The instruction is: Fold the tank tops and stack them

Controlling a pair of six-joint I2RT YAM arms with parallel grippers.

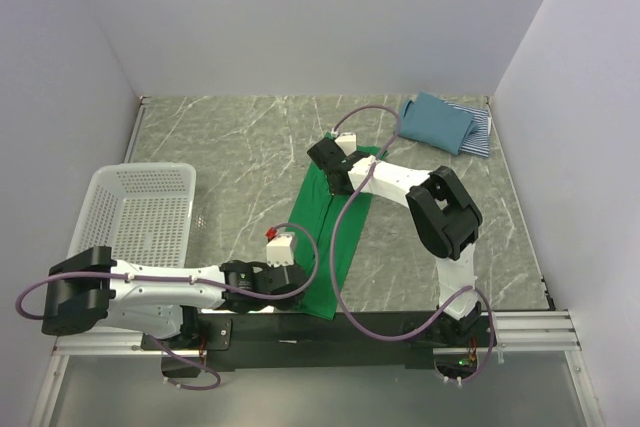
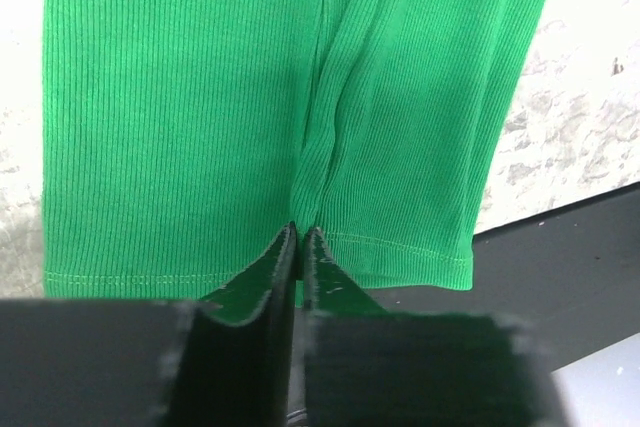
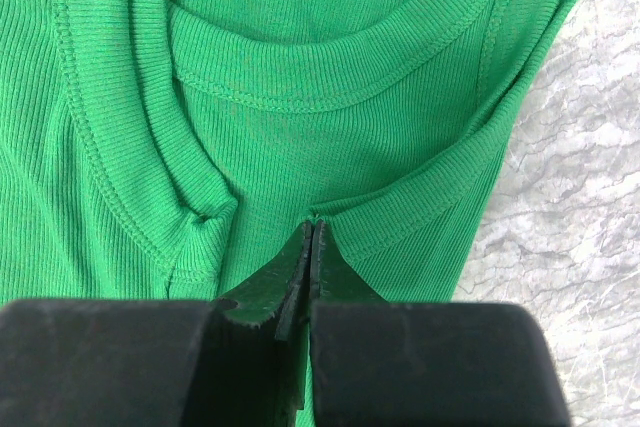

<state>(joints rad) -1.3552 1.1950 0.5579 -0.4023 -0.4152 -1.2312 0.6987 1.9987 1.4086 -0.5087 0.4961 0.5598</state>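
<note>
Marble bench (image 1: 230,137) has teal top (image 1: 436,121) folded on the striped top (image 1: 482,133) already (far corner). Green top (image 1: 315,202) looks mid-fold, left tool (image 2: 298,237) pinching its hem, right tool (image 3: 312,232) its neckline end.

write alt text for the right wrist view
Black jaws at the bottom are shut on a hemmed edge of the bright green tank top, below its round neckline. Ribbed fabric fills most of the frame, with grey marbled table at right.
</note>
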